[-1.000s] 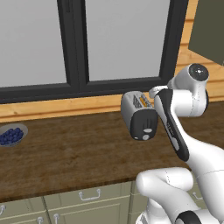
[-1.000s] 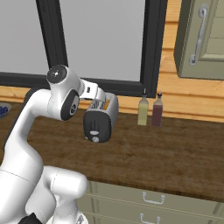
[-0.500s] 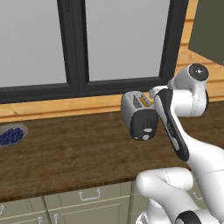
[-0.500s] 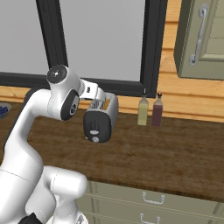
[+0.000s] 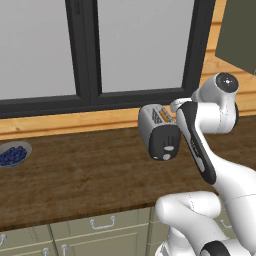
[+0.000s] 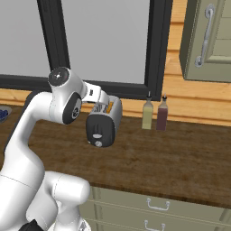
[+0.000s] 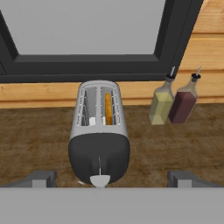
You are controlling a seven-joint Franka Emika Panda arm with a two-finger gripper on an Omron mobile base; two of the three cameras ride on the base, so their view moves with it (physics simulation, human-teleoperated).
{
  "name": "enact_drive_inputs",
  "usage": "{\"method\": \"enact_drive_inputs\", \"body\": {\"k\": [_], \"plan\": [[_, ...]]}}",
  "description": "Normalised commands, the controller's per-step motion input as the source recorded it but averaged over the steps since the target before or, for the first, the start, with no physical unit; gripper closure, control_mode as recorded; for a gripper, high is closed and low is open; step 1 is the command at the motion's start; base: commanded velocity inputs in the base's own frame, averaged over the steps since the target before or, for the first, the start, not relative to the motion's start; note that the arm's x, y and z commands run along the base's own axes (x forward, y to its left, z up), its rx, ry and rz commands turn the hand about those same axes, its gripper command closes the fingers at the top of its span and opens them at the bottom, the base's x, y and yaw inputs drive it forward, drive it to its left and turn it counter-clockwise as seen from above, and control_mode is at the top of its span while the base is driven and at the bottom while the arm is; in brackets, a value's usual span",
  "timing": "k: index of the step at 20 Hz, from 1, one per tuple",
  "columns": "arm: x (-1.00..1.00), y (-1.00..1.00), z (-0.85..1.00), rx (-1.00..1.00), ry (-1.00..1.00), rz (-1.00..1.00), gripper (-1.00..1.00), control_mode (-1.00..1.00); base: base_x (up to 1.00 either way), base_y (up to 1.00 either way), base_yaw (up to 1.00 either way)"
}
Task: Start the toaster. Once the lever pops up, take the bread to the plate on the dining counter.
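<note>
The wide-open, empty pincer (image 7: 112, 179) hovers near the silver-grey rounded toaster (image 7: 99, 131), tan bread slice (image 7: 107, 108) in its right slot, lever seemingly pressed down.

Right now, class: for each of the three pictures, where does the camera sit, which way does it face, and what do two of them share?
Left base view: behind the arm, left; faces the window; arm at right, toaster, berry bowl.
Right base view: behind, right; arm at left, two bottles.
Hand view: on the hand, above the toaster's black end; open gripper at bottom, bread in a slot.
All share the toaster.
</note>
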Motion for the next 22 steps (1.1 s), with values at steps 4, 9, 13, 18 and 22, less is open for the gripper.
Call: {"method": "enact_drive_inputs", "body": {"k": [4,9,13,18,22], "plan": [[0.00,0.00,0.00,0.00,0.00,0.00,-1.00,-1.00,0.00,0.00,0.00],[0.00,0.00,0.00,0.00,0.00,0.00,-1.00,-1.00,0.00,0.00,0.00],[0.00,0.00,0.00,0.00,0.00,0.00,-1.00,-1.00,0.00,0.00,0.00],[0.00,0.00,0.00,0.00,0.00,0.00,-1.00,-1.00,0.00,0.00,0.00],[0.00,0.00,0.00,0.00,0.00,0.00,-1.00,-1.00,0.00,0.00,0.00]]}}
